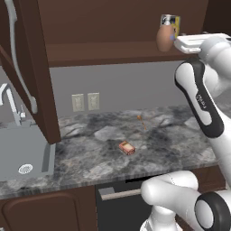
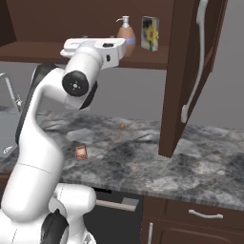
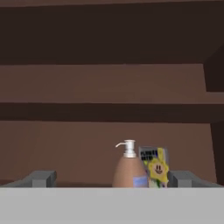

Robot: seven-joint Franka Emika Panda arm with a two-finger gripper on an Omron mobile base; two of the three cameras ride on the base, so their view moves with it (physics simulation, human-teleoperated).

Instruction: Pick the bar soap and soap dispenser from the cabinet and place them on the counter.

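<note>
The brown soap dispenser [image 1: 165, 36] [image 2: 126, 32] with a white pump stands on the shelf of the open cabinet [image 1: 103, 52]. In the hand view the soap dispenser [image 3: 129, 171] is ahead, a little right of the middle between my two fingertips. My gripper [image 3: 113, 179] is open, holds nothing, and is level with the shelf, short of the bottle. My white hand [image 1: 195, 43] hangs just in front of the shelf edge. The small orange-pink bar soap [image 1: 127, 147] [image 2: 81, 152] lies on the marbled counter [image 1: 90, 162], below the arm.
A yellow-and-blue box [image 1: 176, 25] [image 2: 150, 33] [image 3: 154, 168] stands right beside the dispenser. The open cabinet doors [image 1: 27, 67] [image 2: 190, 71] hang over the counter. The grey sink [image 1: 22, 153] and faucet [image 1: 11, 103] are at the left. A small orange item [image 1: 142, 122] lies near the wall.
</note>
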